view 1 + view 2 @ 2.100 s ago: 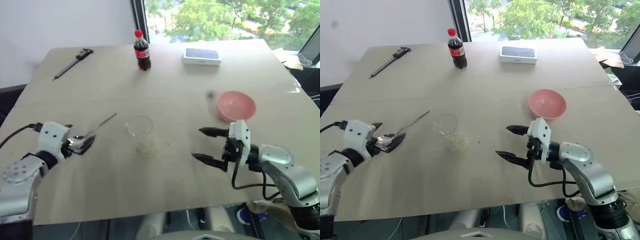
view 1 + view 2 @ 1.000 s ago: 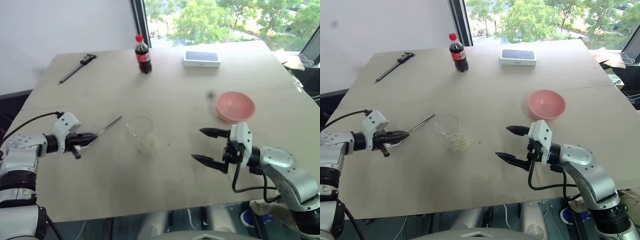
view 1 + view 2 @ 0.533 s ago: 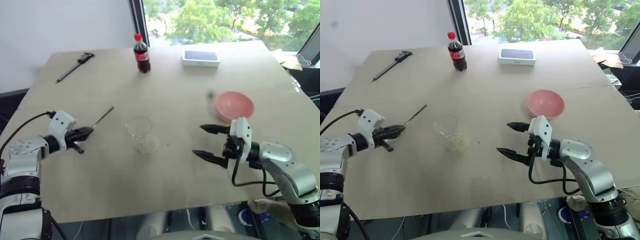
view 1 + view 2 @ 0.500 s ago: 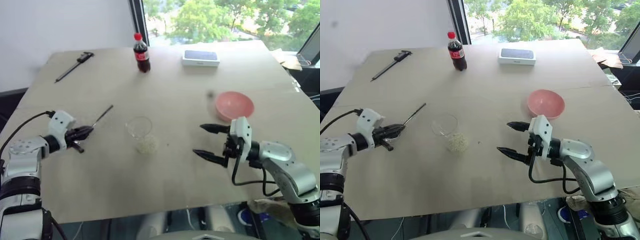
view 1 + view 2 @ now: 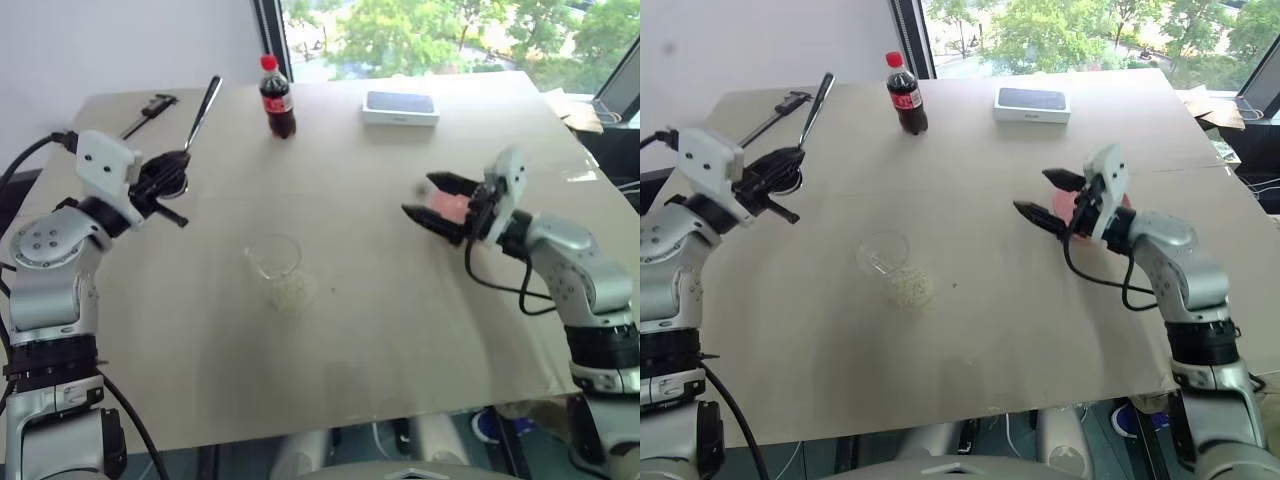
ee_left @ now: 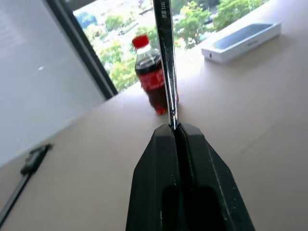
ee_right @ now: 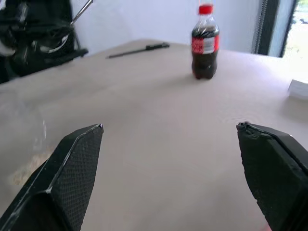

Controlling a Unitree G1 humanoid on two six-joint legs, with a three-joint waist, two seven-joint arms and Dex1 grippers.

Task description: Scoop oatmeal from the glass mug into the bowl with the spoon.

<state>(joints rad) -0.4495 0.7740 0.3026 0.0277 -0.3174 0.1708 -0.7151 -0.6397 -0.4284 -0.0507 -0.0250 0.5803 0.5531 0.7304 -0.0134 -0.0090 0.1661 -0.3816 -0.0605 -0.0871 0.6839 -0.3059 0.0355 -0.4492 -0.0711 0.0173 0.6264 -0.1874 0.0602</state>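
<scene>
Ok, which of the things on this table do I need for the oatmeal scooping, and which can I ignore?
Needed:
- spoon, held in the left gripper
- glass mug with the oatmeal
- pink bowl, behind the open right gripper

Ignore:
- cola bottle
- caliper
- white box

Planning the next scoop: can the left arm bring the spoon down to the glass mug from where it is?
Probably yes: the left gripper holds the spoon raised, and nothing stands between it and the glass mug.
</scene>
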